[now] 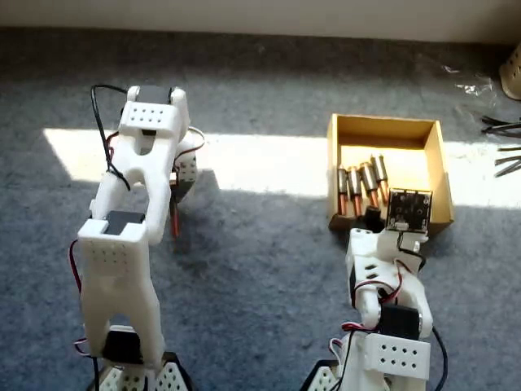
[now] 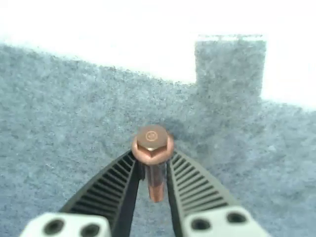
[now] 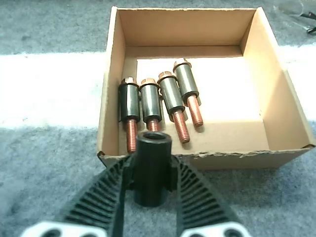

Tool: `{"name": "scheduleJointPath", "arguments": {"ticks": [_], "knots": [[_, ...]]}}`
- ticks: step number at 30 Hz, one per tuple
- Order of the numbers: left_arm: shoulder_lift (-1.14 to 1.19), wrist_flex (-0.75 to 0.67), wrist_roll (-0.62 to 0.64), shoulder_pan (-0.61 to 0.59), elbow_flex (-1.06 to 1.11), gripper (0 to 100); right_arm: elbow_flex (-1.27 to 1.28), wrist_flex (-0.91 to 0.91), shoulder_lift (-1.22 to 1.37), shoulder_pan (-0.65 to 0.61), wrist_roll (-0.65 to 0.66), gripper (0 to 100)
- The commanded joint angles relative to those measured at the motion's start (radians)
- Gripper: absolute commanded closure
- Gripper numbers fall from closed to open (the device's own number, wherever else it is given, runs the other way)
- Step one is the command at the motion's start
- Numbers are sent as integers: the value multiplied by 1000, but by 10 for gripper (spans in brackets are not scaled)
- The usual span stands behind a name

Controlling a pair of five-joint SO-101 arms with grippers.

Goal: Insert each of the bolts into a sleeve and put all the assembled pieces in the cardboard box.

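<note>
My left gripper (image 2: 152, 170) is shut on a copper bolt (image 2: 152, 153), head end toward the camera, above the grey carpet. In the high view that bolt (image 1: 174, 220) hangs below the left arm, left of centre. My right gripper (image 3: 150, 170) is shut on a black sleeve (image 3: 152, 168), held upright just outside the near wall of the cardboard box (image 3: 113, 74). Several assembled bolt-and-sleeve pieces (image 3: 160, 101) lie side by side inside the box. In the high view the box (image 1: 444, 175) stands at the right with the sleeve (image 1: 373, 217) at its near edge.
Grey carpet (image 1: 260, 269) covers the surface, crossed by a bright band of sunlight (image 1: 252, 163). Black cable ties (image 1: 501, 126) and clear plastic lie at the far right edge. Open carpet lies between the two arms.
</note>
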Motion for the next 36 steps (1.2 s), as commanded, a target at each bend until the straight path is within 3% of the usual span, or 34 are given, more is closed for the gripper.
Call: {"name": "scheduleJointPath", "arguments": {"ticks": [1, 3, 9, 11, 17, 36], "knots": [[-82, 6, -6, -1, -8, 995, -15, -27, -15, 4, 14, 993], [-82, 6, -48, -1, -12, 995, -13, -27, -15, 4, 14, 993], [-85, 6, -396, -2, -13, 995, -12, -27, -15, 4, 14, 993], [-85, 5, -453, -7, -13, 995, -12, -27, -15, 4, 14, 993], [-77, 2, -457, -45, -13, 995, -12, -27, -15, 4, 14, 993], [-79, -115, -462, -407, -13, 993, -10, -27, -15, 4, 14, 993]]}}
